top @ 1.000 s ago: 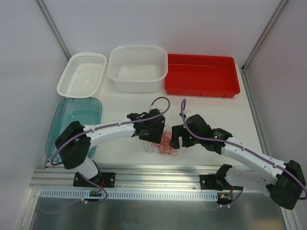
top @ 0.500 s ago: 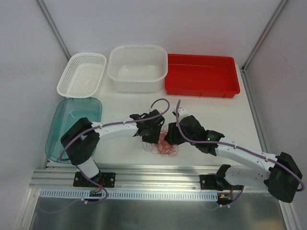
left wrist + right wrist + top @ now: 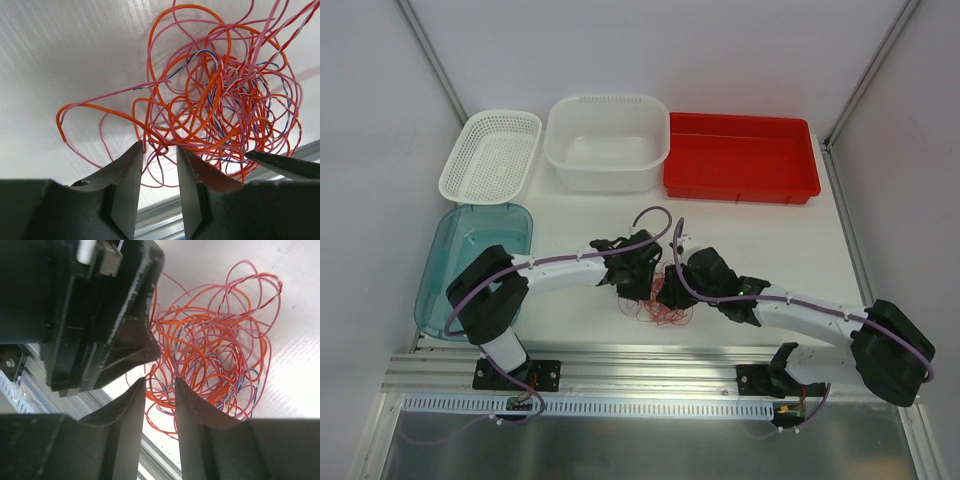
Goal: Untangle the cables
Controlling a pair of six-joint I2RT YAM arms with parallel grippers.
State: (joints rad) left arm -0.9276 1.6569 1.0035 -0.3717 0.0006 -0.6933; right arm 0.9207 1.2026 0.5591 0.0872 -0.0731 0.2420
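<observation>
- My left end effector (image 3: 160, 147) is down at the bench (image 3: 770, 225), fingers a narrow gap apart, tips right at the near edge of the cables (image 3: 220, 100).
- An orange loop crosses between those tips. The gap is wider than the strand, so nothing is clamped.
- My right end effector (image 3: 160, 381) has its fingers a narrow gap apart too, tips at the edge of the same tangle, with orange and pink strands running just past them and none pinched.
- The two end effectors face each other across the pile, very near one another, and the left one's black body fills the upper left of the right wrist view.
- The cables lie in one curly heap on the bench between the two wrists, near the front rail: orange, pink, some blue.
- Further out, a teal bin (image 3: 475, 250) sits at the left. Along the far edge are a white mesh basket (image 3: 490, 155), a white tub (image 3: 608, 145) and a red tray (image 3: 740, 158), all well apart from the heap.
</observation>
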